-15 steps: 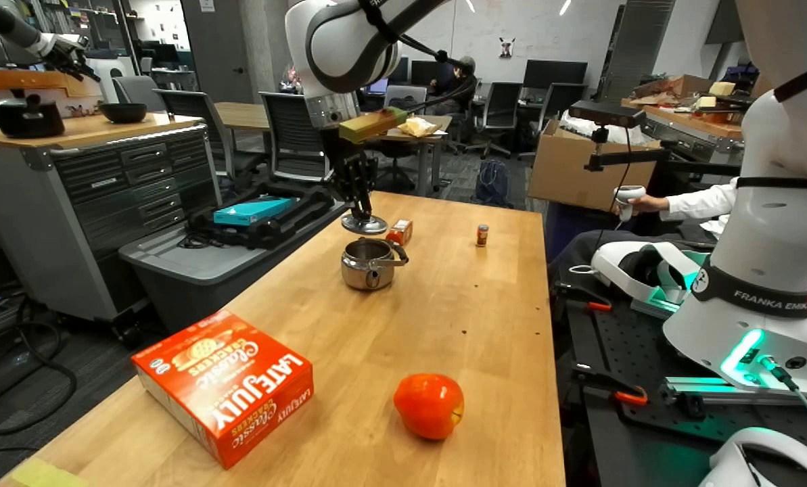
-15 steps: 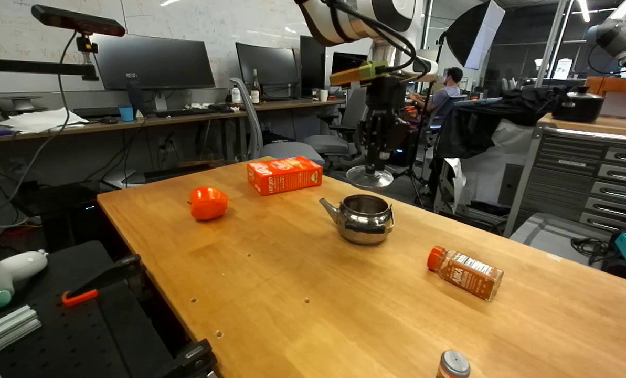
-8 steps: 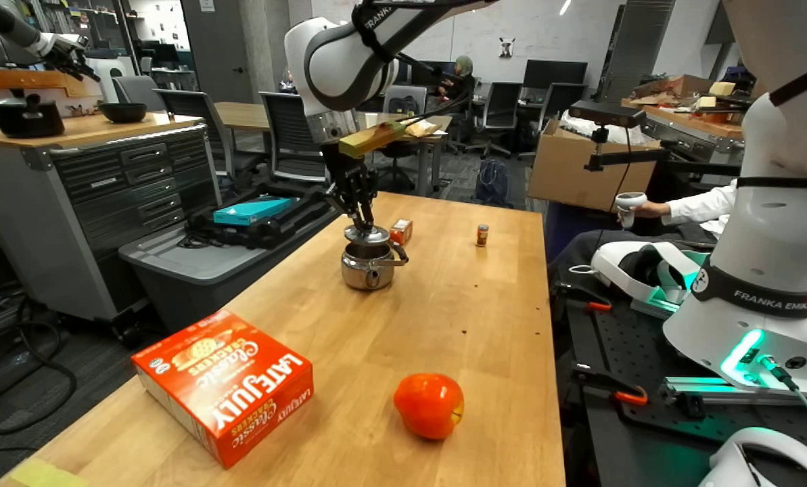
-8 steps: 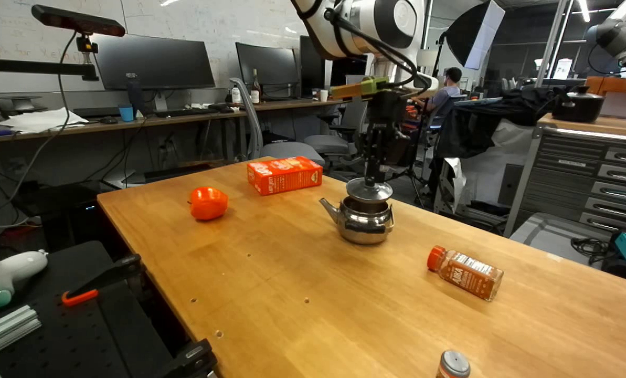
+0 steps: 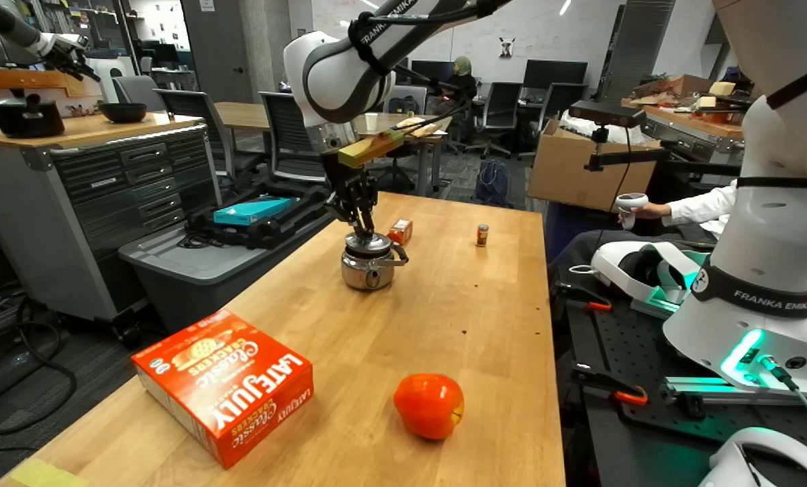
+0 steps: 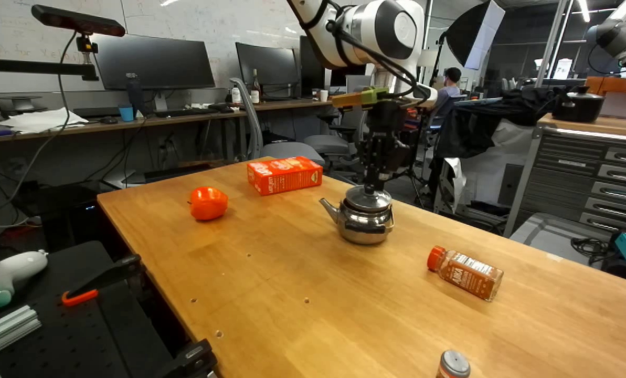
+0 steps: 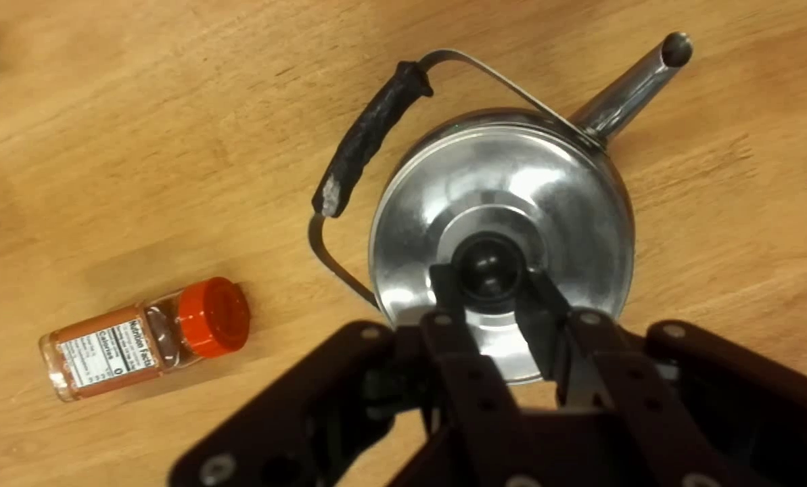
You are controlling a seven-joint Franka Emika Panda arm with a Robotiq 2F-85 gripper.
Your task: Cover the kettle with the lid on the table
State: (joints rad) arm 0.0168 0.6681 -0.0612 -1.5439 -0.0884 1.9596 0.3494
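The jaws pinch the dark knob (image 7: pixel 490 264) of the lid (image 7: pixel 491 203), which lies flat, or nearly so, over the mouth of the kettle (image 6: pixel 364 226) on the table (image 6: pixel 271 294). Whether its edge is fully down in the opening cannot be told; in both exterior views the lid and the kettle look touching or very nearly so. The job seems almost done, with only seating and letting go left. The likeliest fault is a crooked fit: if the lid is a little off centre, its edge could catch on the kettle, and more push might then tip it or shove the kettle along. Opening too soon could let it settle askew. Rising before both jaws clear the knob might drag the lid off. The handle (image 7: pixel 369 138) leans out to one side, so a sideways drift could knock it and turn the kettle.
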